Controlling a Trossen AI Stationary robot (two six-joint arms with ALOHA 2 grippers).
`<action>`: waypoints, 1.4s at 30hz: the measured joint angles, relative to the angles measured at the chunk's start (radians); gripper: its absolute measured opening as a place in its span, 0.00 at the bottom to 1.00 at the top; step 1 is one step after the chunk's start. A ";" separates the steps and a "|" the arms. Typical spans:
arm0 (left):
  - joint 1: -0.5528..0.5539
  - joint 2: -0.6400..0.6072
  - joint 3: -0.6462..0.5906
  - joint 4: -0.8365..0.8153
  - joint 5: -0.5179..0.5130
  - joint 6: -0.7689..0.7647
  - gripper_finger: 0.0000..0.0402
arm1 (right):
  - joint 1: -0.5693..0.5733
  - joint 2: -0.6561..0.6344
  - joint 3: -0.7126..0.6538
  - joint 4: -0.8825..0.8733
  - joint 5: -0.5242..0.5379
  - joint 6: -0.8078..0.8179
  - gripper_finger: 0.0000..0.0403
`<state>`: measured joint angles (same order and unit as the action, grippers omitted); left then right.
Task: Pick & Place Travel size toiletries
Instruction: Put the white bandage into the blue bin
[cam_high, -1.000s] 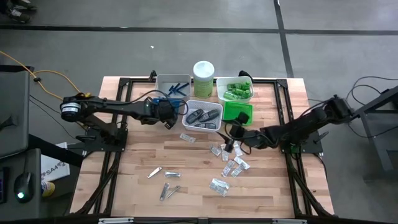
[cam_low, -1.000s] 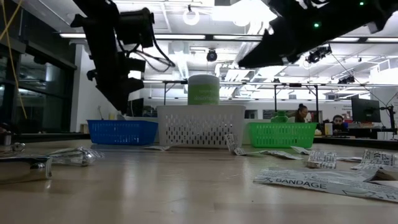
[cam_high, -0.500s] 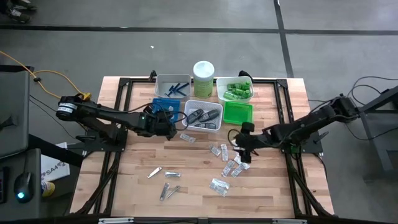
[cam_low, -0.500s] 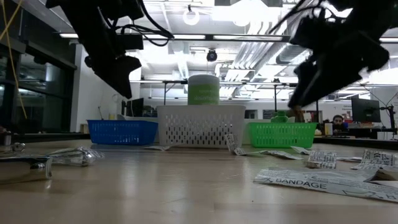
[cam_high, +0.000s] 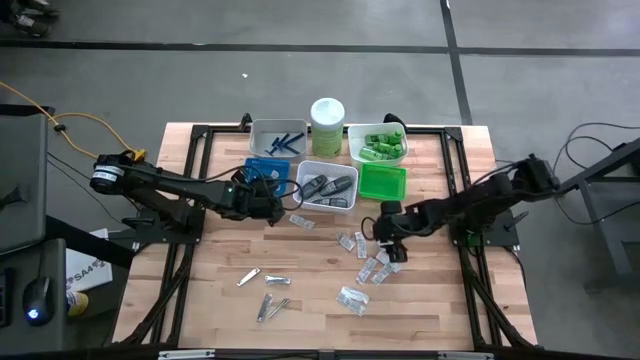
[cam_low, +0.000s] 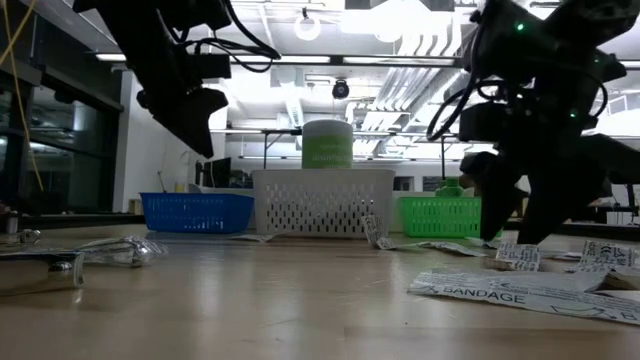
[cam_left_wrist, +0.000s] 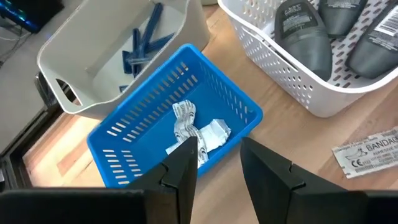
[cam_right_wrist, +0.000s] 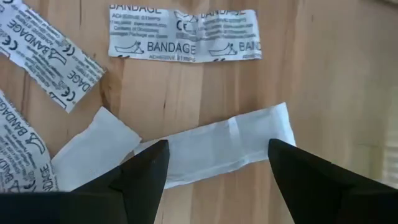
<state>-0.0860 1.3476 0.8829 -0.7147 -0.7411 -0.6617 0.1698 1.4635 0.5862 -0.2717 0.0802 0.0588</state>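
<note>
The right tool (cam_right_wrist: 211, 171) hangs wide open over a blank white bandage packet (cam_right_wrist: 217, 146) near the worktop's (cam_high: 450, 310) middle. Best to turn the wrist, then descend, straddling its narrow width. The left tool (cam_left_wrist: 217, 165), part-open and empty, hovers above the blue tray (cam_left_wrist: 242, 109).

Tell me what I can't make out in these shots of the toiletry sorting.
- Blue tray: left gripper hides part of its bandage packets, so no count.
- White basket: dark cases cut off by the left wrist view's edge.
- Clippers: too small in the high view.
</note>
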 joint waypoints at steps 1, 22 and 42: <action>0.000 0.000 0.000 0.001 0.004 0.000 0.30 | -0.008 0.003 0.000 0.000 -0.013 -0.006 0.67; 0.000 0.000 0.000 0.006 0.019 -0.001 0.30 | -0.049 0.013 0.000 -0.004 -0.053 -0.001 0.09; 0.000 0.050 -0.002 0.272 0.062 0.164 0.30 | -0.039 -0.103 -0.002 0.268 0.056 -0.015 0.01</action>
<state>-0.0856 1.3979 0.8810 -0.4425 -0.6787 -0.4976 0.1307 1.3602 0.5842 -0.0040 0.1364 0.0442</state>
